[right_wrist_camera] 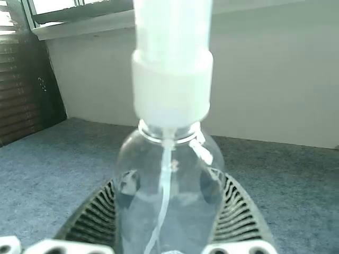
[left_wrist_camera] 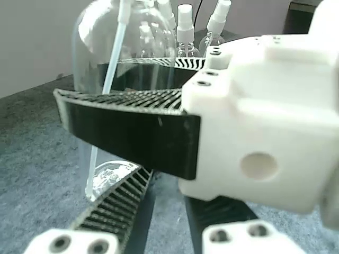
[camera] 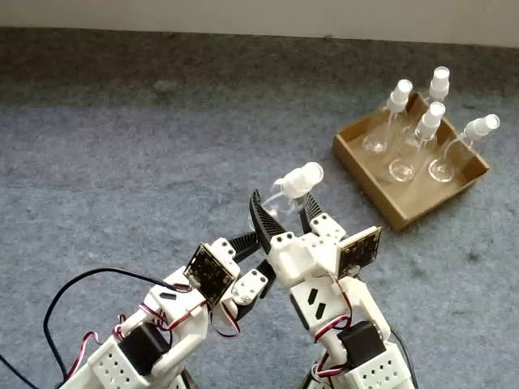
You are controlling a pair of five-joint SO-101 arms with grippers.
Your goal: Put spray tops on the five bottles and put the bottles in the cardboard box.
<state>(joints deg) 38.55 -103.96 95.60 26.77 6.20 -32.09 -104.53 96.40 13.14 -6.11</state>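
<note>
A grey, carpet-like surface [camera: 122, 162] is seen across the whole table, and it is bounded at the far edge by a pale wall [camera: 243, 16]. In the right wrist view a window sill [right_wrist_camera: 79, 21] is made out high up, with dark slatted blinds [right_wrist_camera: 21, 79] below it at the side.

Now the count. Five bottles are counted in all, and every one is fitted with a white spray top. One cardboard box [camera: 365, 185] is set on the far right of the surface. Four bottles [camera: 403, 166] are stood inside it, close together.

The fifth bottle [camera: 280, 203] is seen well apart from the box, nearer the middle. It is clasped by the right gripper [camera: 281, 204], whose black ribbed fingers [camera: 261, 219] are pressed against the clear belly on both sides. Its spray top [camera: 302, 180] is seated on the neck, and the thin dip tube is seen running down inside the glass. Whether the base is rested on the carpet cannot be told.

Two arms are counted, side by side at the near edge. The left gripper [camera: 250, 259] is held just beside the right one, behind the clasped bottle. Its fingers are parted a little and nothing is caught between them. A black cable [camera: 73, 292] is looped over the carpet by the left arm's base.
</note>
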